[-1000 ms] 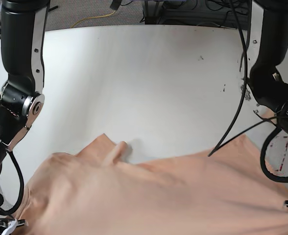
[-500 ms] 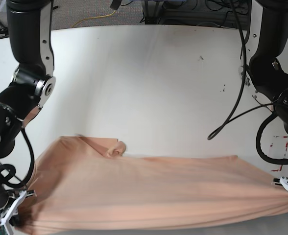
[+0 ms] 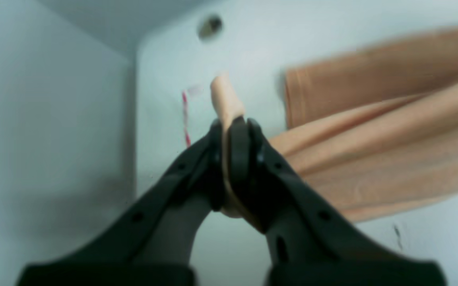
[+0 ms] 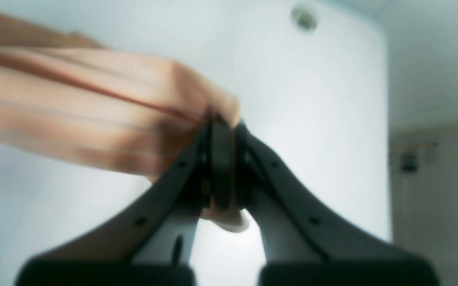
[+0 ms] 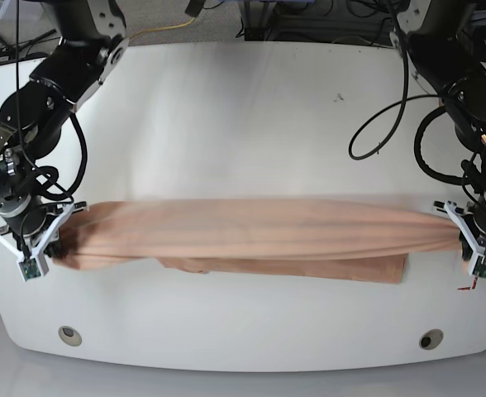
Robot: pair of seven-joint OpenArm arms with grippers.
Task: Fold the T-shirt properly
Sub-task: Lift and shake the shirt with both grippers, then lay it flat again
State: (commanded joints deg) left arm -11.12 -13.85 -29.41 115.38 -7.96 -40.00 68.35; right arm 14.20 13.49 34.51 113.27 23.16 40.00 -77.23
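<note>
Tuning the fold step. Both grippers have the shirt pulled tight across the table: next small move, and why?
Probably lower both arms together, laying the shirt flat on the table. The left gripper and right gripper are each shut on an end, the cloth is taut between them, and only a lower flap rests on the table.

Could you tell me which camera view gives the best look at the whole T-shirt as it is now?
The base view: the T-shirt shows end to end, stretched between the left gripper and right gripper. Each wrist view shows only one blurred end pinched in shut jaws.
</note>
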